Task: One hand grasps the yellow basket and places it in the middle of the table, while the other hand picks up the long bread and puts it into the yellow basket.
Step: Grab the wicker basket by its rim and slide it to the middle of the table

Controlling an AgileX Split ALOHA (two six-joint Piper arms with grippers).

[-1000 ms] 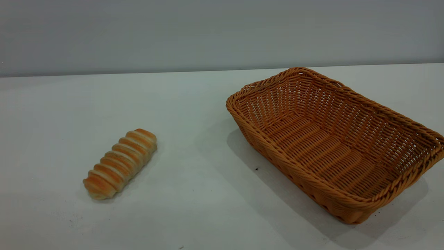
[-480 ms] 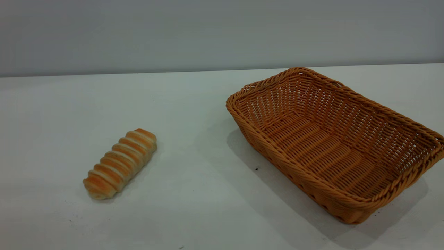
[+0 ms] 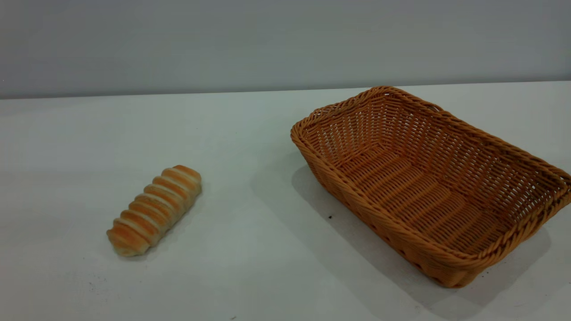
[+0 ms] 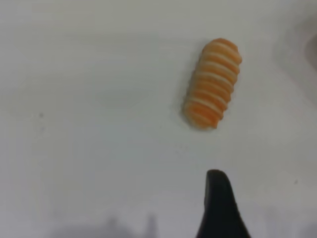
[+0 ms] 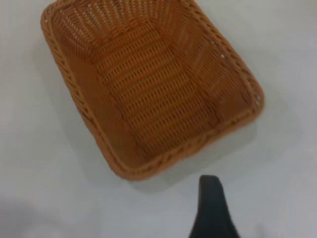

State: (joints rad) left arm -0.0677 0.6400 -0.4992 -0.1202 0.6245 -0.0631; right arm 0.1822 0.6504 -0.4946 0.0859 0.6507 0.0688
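Bread roll (image 3: 154, 210): long, striped orange and cream, lying flat on the table (image 3: 250, 249) at the exterior view's left side, well apart from the basket. In the left wrist view the roll (image 4: 212, 83) lies out beyond the tip of the one visible finger (image 4: 219, 206) of the left gripper, apart from it, with bare tabletop (image 4: 99, 124) between them.

Basket (image 3: 428, 183): large woven wicker, orange-tan, standing upright on the table at the right side, turned at an angle, nothing in it. Its far right corner runs to the frame edge in the exterior view. In the right wrist view the basket (image 5: 148, 87) lies ahead of the single visible finger (image 5: 212, 208) of the right gripper, its near rim close to the fingertip but not touching.

Left gripper: only one dark finger shows, cut off by the frame edge; whether the jaws are open or closed cannot be told.

Right gripper: the same, one dark finger only, jaw state cannot be told.

Neither arm shows in the exterior view.
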